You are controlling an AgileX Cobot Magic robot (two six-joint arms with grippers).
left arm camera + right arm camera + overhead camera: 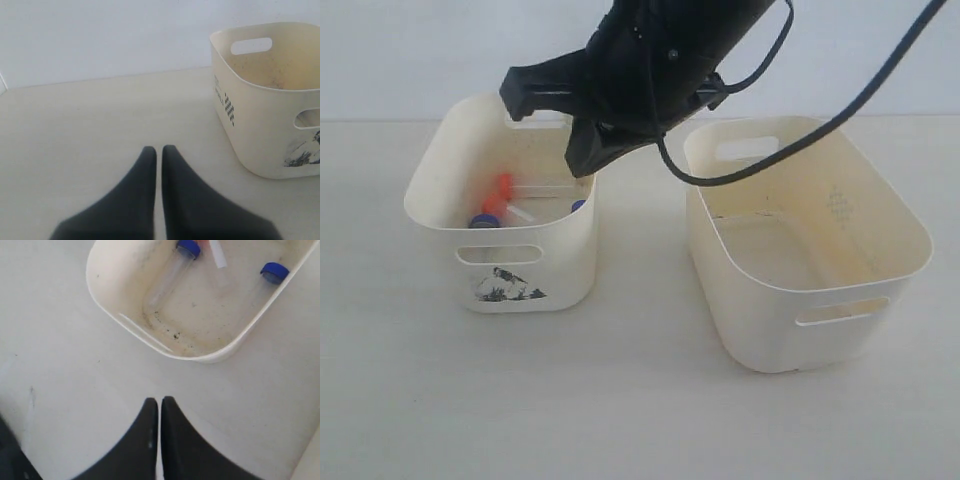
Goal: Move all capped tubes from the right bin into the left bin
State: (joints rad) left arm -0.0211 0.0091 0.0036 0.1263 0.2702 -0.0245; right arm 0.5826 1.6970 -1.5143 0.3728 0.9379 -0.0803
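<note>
Closed tight on the right gripper (pixel 159 401): fingers (pixel 142 435) pressed flat together, nothing between them. Likewise on the left gripper (pixel 159 149): shut to a hairline slit, gripping nothing, above bare table (pixel 75 125).

Hard to read beyond the right fingertips: left bin (pixel 115 305) cut off by the frame edge, with only part of its floor showing. Two blue caps (pixel 274 271) plain there, their clear bodies fading into the cream floor. Beside them a sliver of orange at the edge, too little to count. In the exterior view, back rim of that bin hidden behind the dark arm (pixel 660 50). Lower down, orange caps (pixel 503 188) running together, one or two impossible to tell.

Inside the left bin, the capped tubes (pixel 485 220), lying below and just ahead of the right fingertips, not touching them. Off to the side, right bin (pixel 880 270), apart from those fingertips.
</note>
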